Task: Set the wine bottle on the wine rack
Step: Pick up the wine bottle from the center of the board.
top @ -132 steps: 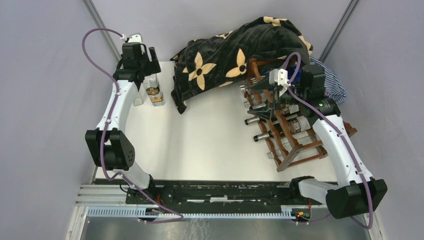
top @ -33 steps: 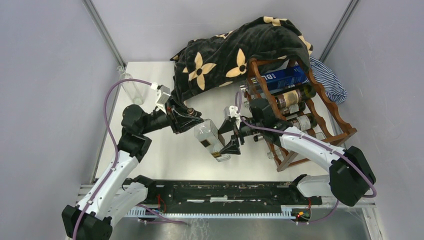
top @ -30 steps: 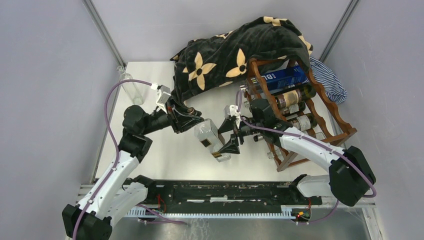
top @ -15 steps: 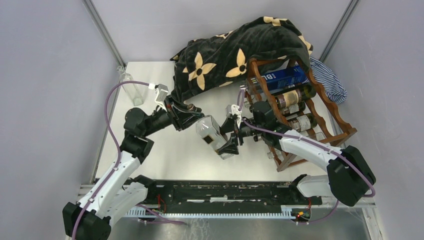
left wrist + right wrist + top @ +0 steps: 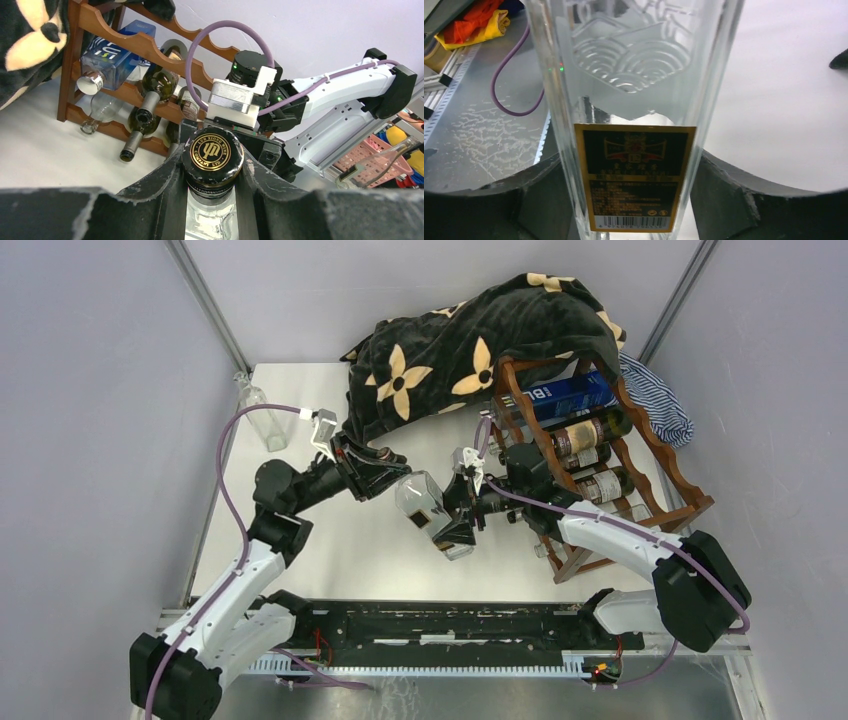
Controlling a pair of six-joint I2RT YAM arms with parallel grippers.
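Note:
The wine bottle (image 5: 425, 508) is clear glass with a black and gold label and a black cap (image 5: 212, 154). It hangs tilted above the table's middle. My left gripper (image 5: 388, 478) is shut on its neck just under the cap, and in the left wrist view that gripper (image 5: 212, 163) frames the cap. My right gripper (image 5: 456, 530) straddles the bottle's lower body. In the right wrist view its fingers (image 5: 724, 195) are closing on both sides of the glass (image 5: 634, 75). The wine rack (image 5: 586, 546) stands at the right and holds several bottles.
A black blanket with cream flowers (image 5: 470, 340) drapes over the rack's back end. A striped cloth (image 5: 662, 408) lies behind the rack. A blue box (image 5: 565, 400) sits on the top tier. A clear empty bottle (image 5: 262, 420) stands at the back left corner.
The left arm brought the bottle from the back left to the middle. In the last second the bottle shifted slightly toward the rack and the right gripper's jaws closed in on its body.

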